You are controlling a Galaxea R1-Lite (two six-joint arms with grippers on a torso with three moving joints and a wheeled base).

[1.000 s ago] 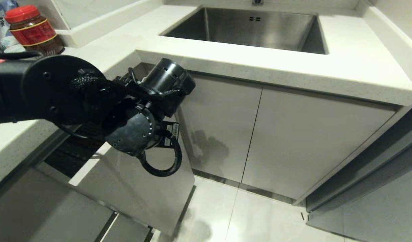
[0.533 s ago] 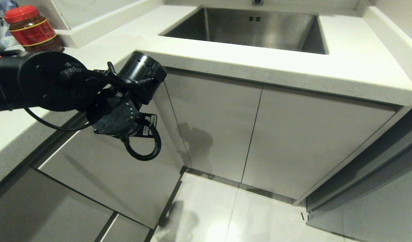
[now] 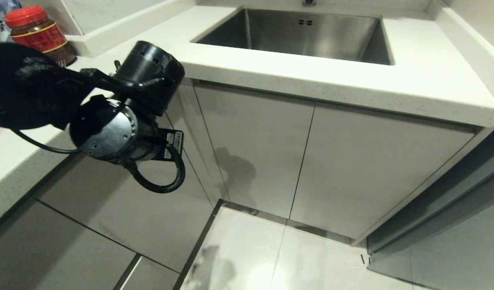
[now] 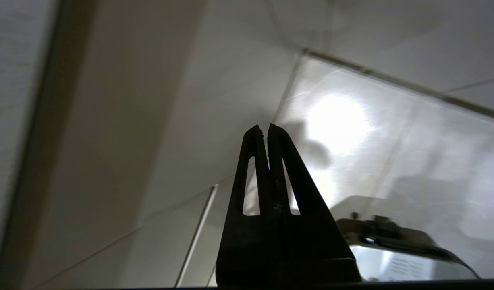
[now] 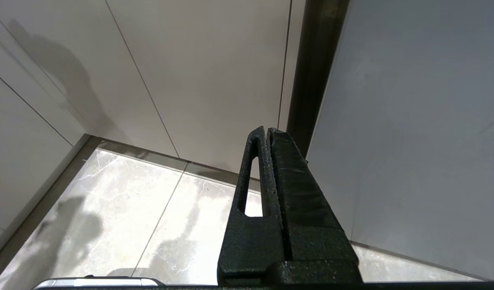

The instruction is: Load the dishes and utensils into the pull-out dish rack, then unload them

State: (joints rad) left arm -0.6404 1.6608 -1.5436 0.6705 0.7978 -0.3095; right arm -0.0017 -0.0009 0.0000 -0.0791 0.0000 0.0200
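Note:
Of the pull-out dish rack only its white front panel (image 3: 122,217) shows, flush with the cabinet fronts at the lower left. The dishes and the utensils are out of view, but for a bit of a pink dish at the left edge and a fork's tips by the jar. My left arm (image 3: 110,129) hangs in front of that panel, just under the counter edge, and its body hides the fingers in the head view. In the left wrist view my left gripper (image 4: 266,128) is shut on nothing and points down at the floor beside the panel. My right gripper (image 5: 268,129) is also shut and empty, parked low over the floor by the cabinets.
A steel sink (image 3: 303,34) is set in the white countertop (image 3: 412,80). A red-lidded jar (image 3: 37,34) stands at the back left. Two cabinet doors (image 3: 351,169) sit under the sink, with glossy floor tiles (image 3: 303,262) below.
The rack's front panel has gone from pulled out to flush with the cabinets. My left arm has risen and drawn back to the left, away from the panel.

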